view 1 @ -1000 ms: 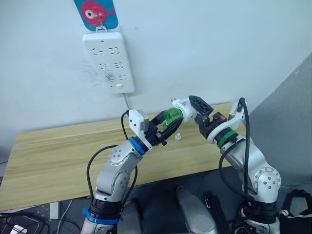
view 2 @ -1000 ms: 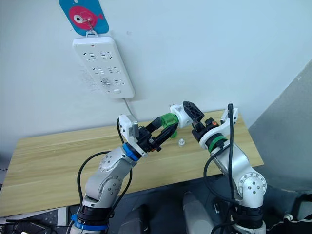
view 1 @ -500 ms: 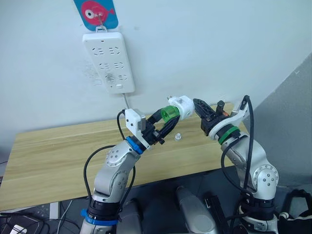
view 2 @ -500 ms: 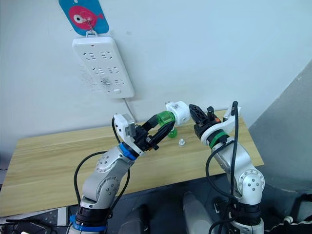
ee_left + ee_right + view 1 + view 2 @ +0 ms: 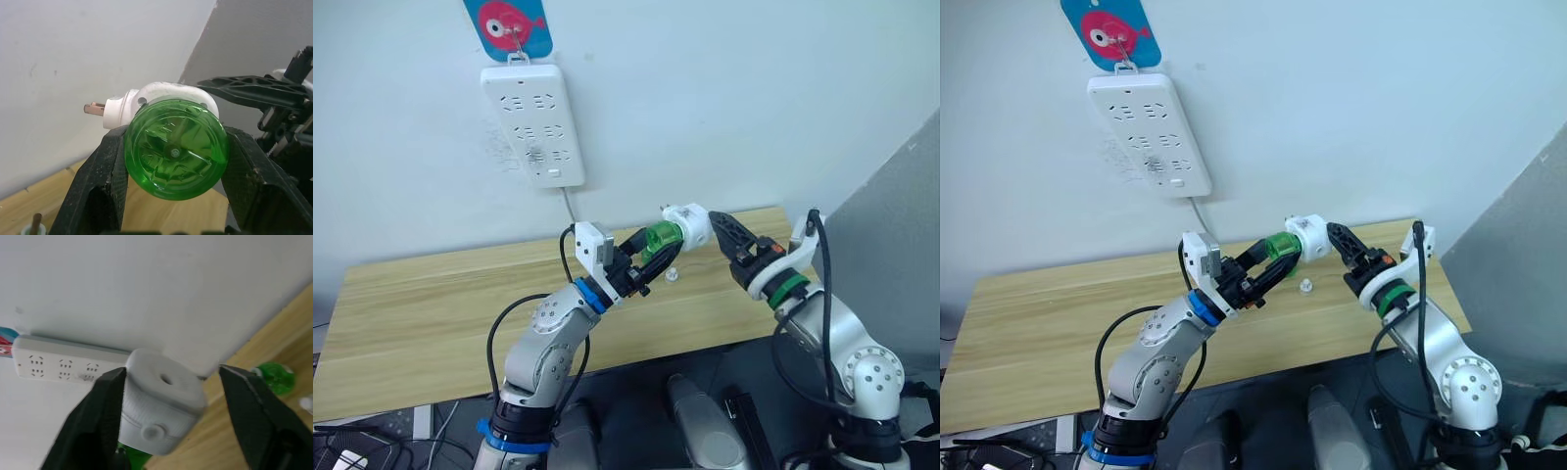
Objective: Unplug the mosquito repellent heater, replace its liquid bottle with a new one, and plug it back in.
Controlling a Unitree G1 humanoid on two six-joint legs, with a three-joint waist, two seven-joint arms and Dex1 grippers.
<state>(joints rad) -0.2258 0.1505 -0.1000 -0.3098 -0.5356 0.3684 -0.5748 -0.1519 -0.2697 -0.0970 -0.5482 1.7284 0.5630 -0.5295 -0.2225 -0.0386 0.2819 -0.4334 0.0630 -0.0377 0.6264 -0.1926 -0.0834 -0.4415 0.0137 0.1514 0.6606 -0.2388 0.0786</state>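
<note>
Step in hand: looked like the end of the bottle swap, with the plugging-in not yet done.
Small white rounded plastic heater (image 5: 688, 225): was up in the air above the long pale wooden table (image 5: 411, 304), between the two arms, well away from the wall.
Little round see-through green bottle (image 5: 658, 238): sat joined to the bottom of the heater, with no cap on it; likely the new one.
Left gripper (image 5: 651, 250): was closed tight on the green bottle, one black finger on each side, and so carried bottle and heater together.
Right gripper (image 5: 722, 230): was spread wide around the white heater, one finger close beside it and the other clearly apart, squeezing nothing.
Other small green bottle (image 5: 274, 377): lay on the table near the back edge; likely the used one.
Tiny pale cap (image 5: 672, 274): lay on the table just below the left gripper.
Long white power strip (image 5: 533, 122): hung on the wall, up and to the left of the heater, with free holes.
Metal plug pins (image 5: 93, 107): stuck out bare from the side of the heater.
Next move: probably called for a firm hold on the white body, then a lift up to the strip, with the pins turned to face a hole and pushed straight in.
Thing to watch: held only by the bottle, could tip or twist loose.
</note>
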